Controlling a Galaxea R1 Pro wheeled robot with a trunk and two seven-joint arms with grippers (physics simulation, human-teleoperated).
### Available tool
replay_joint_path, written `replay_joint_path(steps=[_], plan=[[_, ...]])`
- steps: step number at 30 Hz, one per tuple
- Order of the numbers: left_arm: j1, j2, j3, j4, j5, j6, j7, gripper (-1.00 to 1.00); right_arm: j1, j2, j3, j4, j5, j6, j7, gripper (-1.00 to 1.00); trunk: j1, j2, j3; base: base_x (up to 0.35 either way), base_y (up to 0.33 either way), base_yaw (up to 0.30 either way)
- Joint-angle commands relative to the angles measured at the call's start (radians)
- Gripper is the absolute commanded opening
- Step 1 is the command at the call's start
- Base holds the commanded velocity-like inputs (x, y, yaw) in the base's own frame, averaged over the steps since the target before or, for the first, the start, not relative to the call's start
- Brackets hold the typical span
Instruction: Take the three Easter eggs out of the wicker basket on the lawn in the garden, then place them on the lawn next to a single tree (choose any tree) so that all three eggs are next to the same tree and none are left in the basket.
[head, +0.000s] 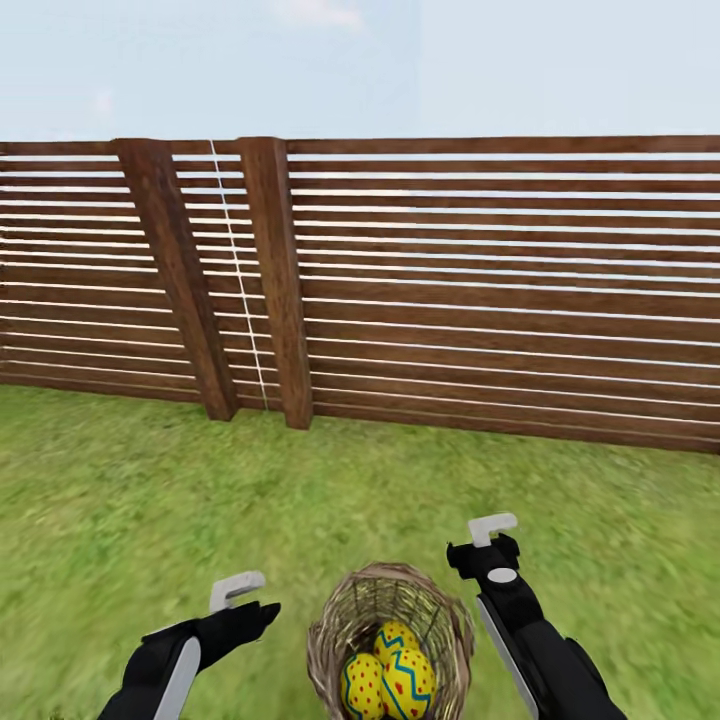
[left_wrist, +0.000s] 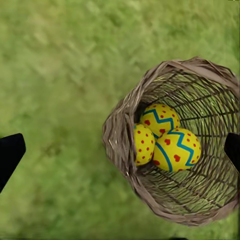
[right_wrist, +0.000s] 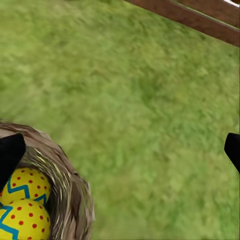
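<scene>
Easter eggs are the goal, but take the setting first, always measured from the wicker basket (head: 390, 640). Beyond the basket the lawn (head: 300, 490) runs flat and mottled to a brown slatted fence (head: 500, 290); no tree is in sight, so a spot for the eggs cannot be chosen from here.

The basket stands upright on the grass, low and central in the head view, between the two arms. Its open woven twigs look stiff but light, likely to slide or tip if a finger catches the rim.

All three Easter eggs (left_wrist: 165, 140) sit inside it, bunched and touching each other against one side of the wall. They look smooth, hard and rounded, probably light and apt to slip from a pinch set too near an end. The uppermost egg (left_wrist: 177, 149) seems the one to take first, across its widest part at the zigzag band, fingers coming straight down.

The left gripper (head: 240, 600) hovers over grass just beside the basket, its fingers spread wide and holding nothing. The right gripper (head: 487, 545) hangs on the basket's other side, slightly nearer the fence; in its wrist view the fingertips (right_wrist: 11, 155) stand far apart, with nothing between them.
</scene>
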Motion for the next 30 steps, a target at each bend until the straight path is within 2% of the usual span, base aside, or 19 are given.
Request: replay_joint_path(steps=[1, 7, 12, 14, 15, 16, 17, 18, 20, 23, 25, 26, 29, 30], plan=[[-0.001, -0.009, 0.003, 0.009, -0.001, 0.005, -0.006, 1.0, -0.001, -0.001, 0.003, -0.001, 0.004, 0.007, -0.004, 1.0, 0.0, -0.001, -0.002, 0.165, -0.303, 0.243], [-0.001, -0.036, 0.005, 0.075, 0.0, -0.001, -0.005, 1.0, -0.001, -0.001, 0.003, 0.0, 0.004, 0.008, -0.004, 1.0, 0.0, -0.001, -0.007, 0.137, -0.218, 0.229], [-0.001, -0.04, 0.003, 0.193, -0.002, -0.004, -0.004, 1.0, -0.001, -0.001, 0.008, -0.003, 0.005, 0.008, -0.004, 1.0, 0.0, -0.001, -0.008, 0.014, -0.02, 0.044], [-0.001, -0.047, 0.001, 0.24, -0.003, -0.004, -0.002, 1.0, -0.001, -0.001, 0.056, -0.005, 0.008, 0.009, -0.005, 1.0, 0.0, -0.001, -0.008, 0.002, -0.003, 0.006], [-0.001, -0.055, 0.001, 0.254, -0.005, -0.004, 0.015, 1.0, -0.001, -0.002, 0.106, -0.006, 0.012, 0.009, -0.006, 1.0, 0.0, -0.001, -0.008, 0.001, -0.001, 0.002], [-0.002, -0.057, 0.001, 0.256, -0.006, -0.004, 0.025, 1.0, -0.001, -0.002, 0.121, -0.006, 0.013, 0.01, -0.006, 1.0, 0.0, -0.001, -0.008, 0.001, -0.001, 0.002], [-0.002, -0.061, -0.001, 0.261, -0.006, -0.004, 0.067, 1.0, -0.001, -0.002, 0.153, -0.005, 0.013, 0.011, -0.006, 1.0, 0.0, -0.001, -0.008, 0.0, 0.0, 0.0], [-0.002, -0.063, -0.006, 0.262, -0.006, -0.004, 0.099, 1.0, -0.001, -0.002, 0.165, -0.004, 0.013, 0.011, -0.006, 1.0, 0.0, -0.001, -0.008, 0.0, 0.0, 0.0], [-0.002, -0.067, -0.039, 0.262, -0.004, -0.004, 0.156, 1.0, -0.001, -0.001, 0.174, 0.002, 0.011, 0.013, -0.007, 1.0, 0.0, -0.001, -0.008, 0.0, 0.0, 0.0], [-0.007, -0.069, -0.083, 0.241, -0.005, -0.003, 0.182, 1.0, -0.001, 0.001, 0.176, 0.01, 0.009, 0.017, -0.007, 1.0, 0.0, -0.001, -0.008, 0.0, 0.0, 0.0], [-0.024, -0.07, -0.11, 0.207, -0.005, 0.001, 0.201, 1.0, -0.004, 0.003, 0.175, 0.012, 0.008, 0.039, -0.006, 1.0, 0.0, -0.001, -0.008, 0.0, 0.0, 0.0], [-0.041, -0.071, -0.134, 0.19, -0.006, 0.003, 0.231, 1.0, -0.016, 0.004, 0.173, 0.014, 0.004, 0.071, -0.005, 1.0, 0.0, -0.001, -0.008, 0.0, 0.0, 0.0], [-0.092, -0.078, -0.188, 0.191, -0.003, 0.006, 0.311, 1.0, -0.046, 0.005, 0.134, 0.022, -0.001, 0.134, -0.003, 1.0, 0.0, -0.001, -0.008, 0.0, 0.0, 0.0], [-0.11, -0.081, -0.211, 0.203, -0.002, 0.006, 0.341, 1.0, -0.056, 0.006, 0.097, 0.028, -0.005, 0.16, -0.003, 1.0, 0.0, -0.001, -0.008, 0.0, 0.0, 0.0]])
